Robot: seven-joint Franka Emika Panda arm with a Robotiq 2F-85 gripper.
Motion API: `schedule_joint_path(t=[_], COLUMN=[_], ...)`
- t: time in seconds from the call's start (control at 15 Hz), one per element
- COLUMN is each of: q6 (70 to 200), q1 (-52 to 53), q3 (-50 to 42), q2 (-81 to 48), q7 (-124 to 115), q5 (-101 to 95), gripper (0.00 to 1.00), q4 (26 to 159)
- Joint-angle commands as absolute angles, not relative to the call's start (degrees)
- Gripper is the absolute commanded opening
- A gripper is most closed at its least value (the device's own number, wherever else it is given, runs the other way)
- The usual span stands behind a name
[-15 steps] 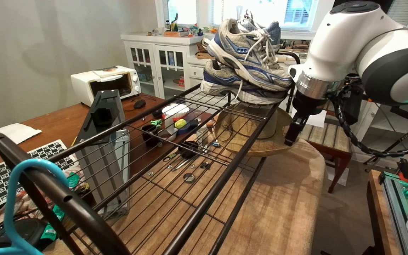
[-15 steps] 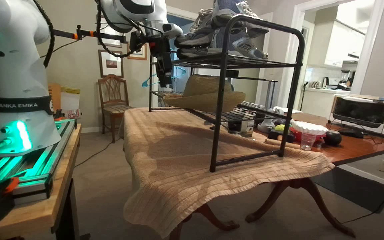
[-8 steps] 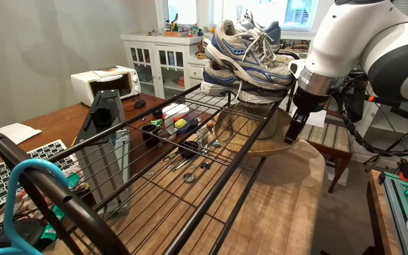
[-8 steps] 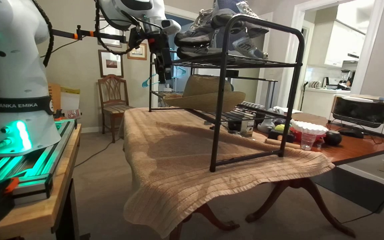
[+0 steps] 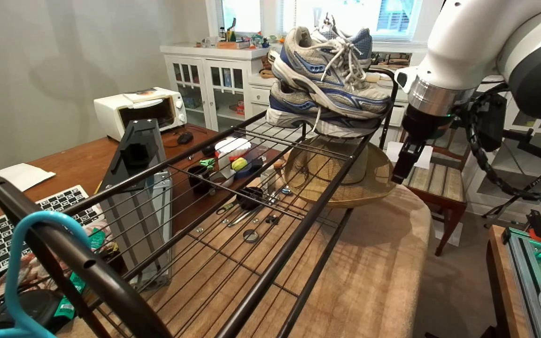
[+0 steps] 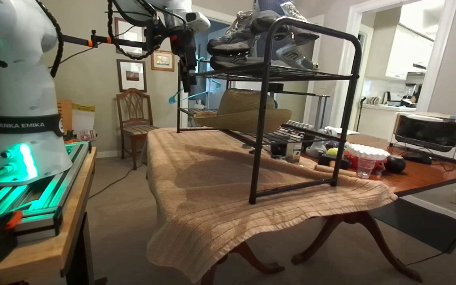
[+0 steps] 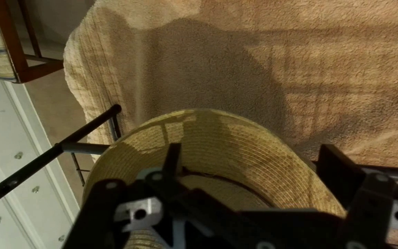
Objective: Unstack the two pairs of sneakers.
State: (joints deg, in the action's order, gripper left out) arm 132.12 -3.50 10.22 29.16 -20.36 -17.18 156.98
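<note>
Resting to the left of and above the end effector (image 5: 398, 177) in an exterior view, the two pairs of sneakers (image 5: 329, 87) are carried by the top level of a dark metal rack (image 5: 299, 234). In the front pair one shoe is laid on the other, heels to the left and toes to the right, so the long axis is turned roughly toward the end effector's side; the rear pair, partly hidden, is likewise stacked. Farther right, the end effector is held just beside the rack, its tips apparently lower than that top level, its fingers spread wide with nothing gripped — a rise is probably called for before any move across, so that the rack's edge is cleared.

From the left, a toaster oven (image 5: 140, 113) is set on a brown counter (image 5: 75, 162), a straw hat (image 5: 359, 188) is borne by the rack's lower level, a tan cloth (image 5: 374, 253) is spread over the counter beneath — and, at the right, a chair (image 5: 432, 185) with a striped seat is placed beyond.
</note>
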Motion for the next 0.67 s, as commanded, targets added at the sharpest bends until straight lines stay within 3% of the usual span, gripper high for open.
schedule_joint_path(t=[0.0,0.6], q6=[129.5,124.1], q1=[-2.2,-2.5], q3=[10.1,11.8], q2=[33.0,35.0], q7=[-19.8,-21.6], q5=[-15.9,-16.9], gripper=[1.0,1.0], q4=[157.2,154.9])
